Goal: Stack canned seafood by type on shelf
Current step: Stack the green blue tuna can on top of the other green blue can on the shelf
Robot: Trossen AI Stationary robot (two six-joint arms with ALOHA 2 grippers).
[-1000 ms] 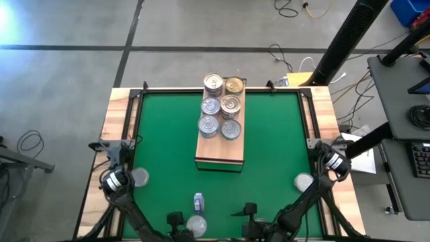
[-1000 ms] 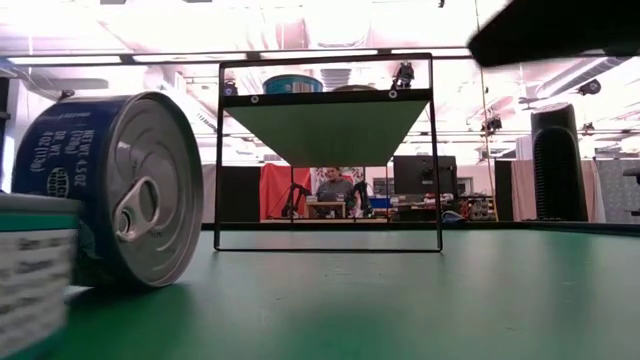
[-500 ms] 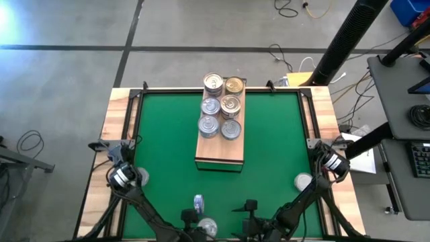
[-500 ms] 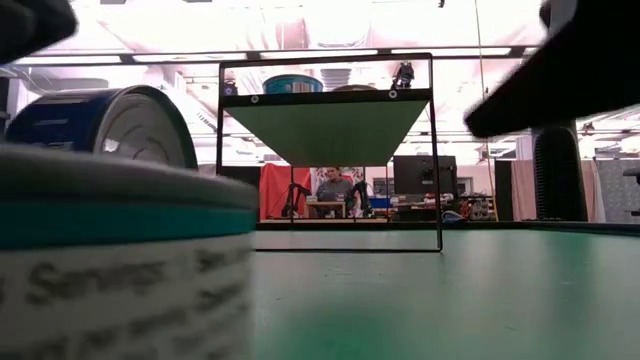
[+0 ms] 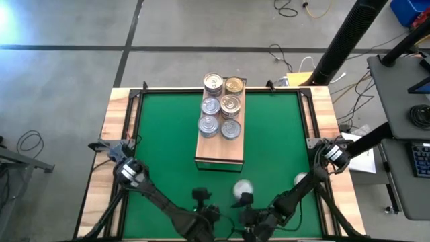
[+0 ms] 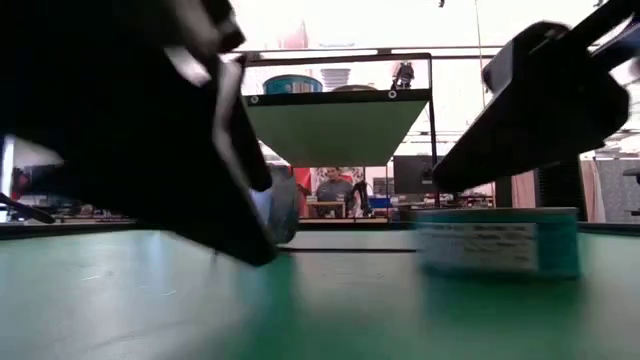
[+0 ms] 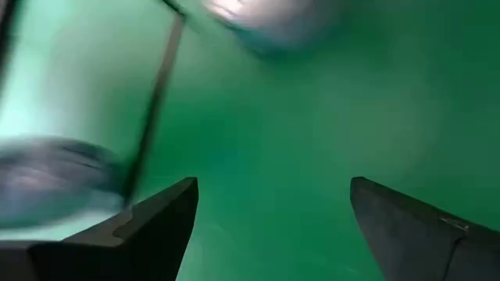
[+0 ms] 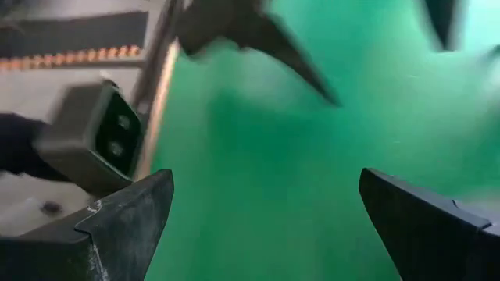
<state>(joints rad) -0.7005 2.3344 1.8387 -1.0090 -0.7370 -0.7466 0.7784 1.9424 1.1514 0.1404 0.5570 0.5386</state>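
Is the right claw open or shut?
Open: the right claw shows its two dark fingers spread wide, only green mat between them.

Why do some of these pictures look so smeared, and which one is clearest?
High view: sharpest, evenly lit, the tins on the shelf crisp. Left wrist view: heavy motion blur, a can is only a pale smear beyond the open left pincer. Right wrist view: blurred too, past the open right pincer. Low view: dark out-of-focus arm close up, ceiling lights washed out, teal can soft.
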